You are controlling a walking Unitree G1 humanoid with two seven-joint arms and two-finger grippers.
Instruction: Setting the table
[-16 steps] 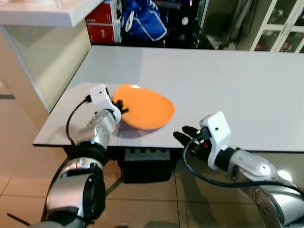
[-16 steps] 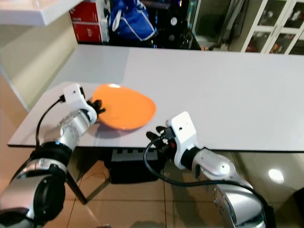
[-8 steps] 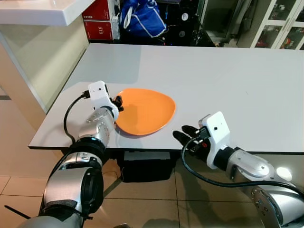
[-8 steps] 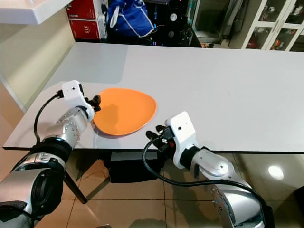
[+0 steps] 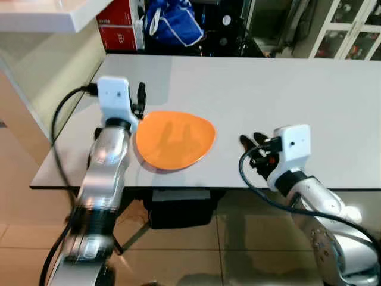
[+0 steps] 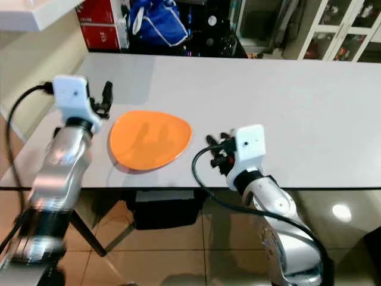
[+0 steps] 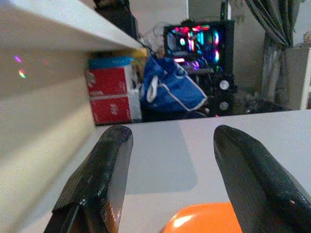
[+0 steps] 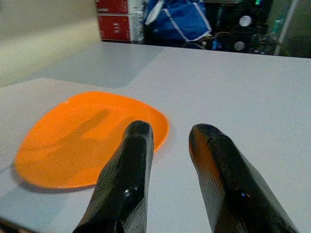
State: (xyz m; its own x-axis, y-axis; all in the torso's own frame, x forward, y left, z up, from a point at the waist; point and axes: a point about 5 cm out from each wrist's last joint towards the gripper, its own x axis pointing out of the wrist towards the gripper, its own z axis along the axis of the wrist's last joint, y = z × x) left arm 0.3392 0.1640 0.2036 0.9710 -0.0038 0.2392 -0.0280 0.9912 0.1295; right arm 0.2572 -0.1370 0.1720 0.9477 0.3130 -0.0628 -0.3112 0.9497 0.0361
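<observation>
An orange plate lies flat on the white table, near its front left corner. My left gripper is raised just above the plate's far left rim, open and holding nothing; in the left wrist view its fingers stand wide apart with the plate's edge below them. My right gripper hovers at the table's front edge, to the right of the plate and pointing toward it. It is open, and the plate lies beyond its fingertips.
A blue bag and red boxes sit behind the table's far left end. A pale counter rises to the left. Glass-door cabinets stand at the back right. A black object lies on the tiled floor under the table.
My left gripper has let go of the plate's rim and lifted up and back. The plate now lies flat. My right gripper has risen a little higher.
</observation>
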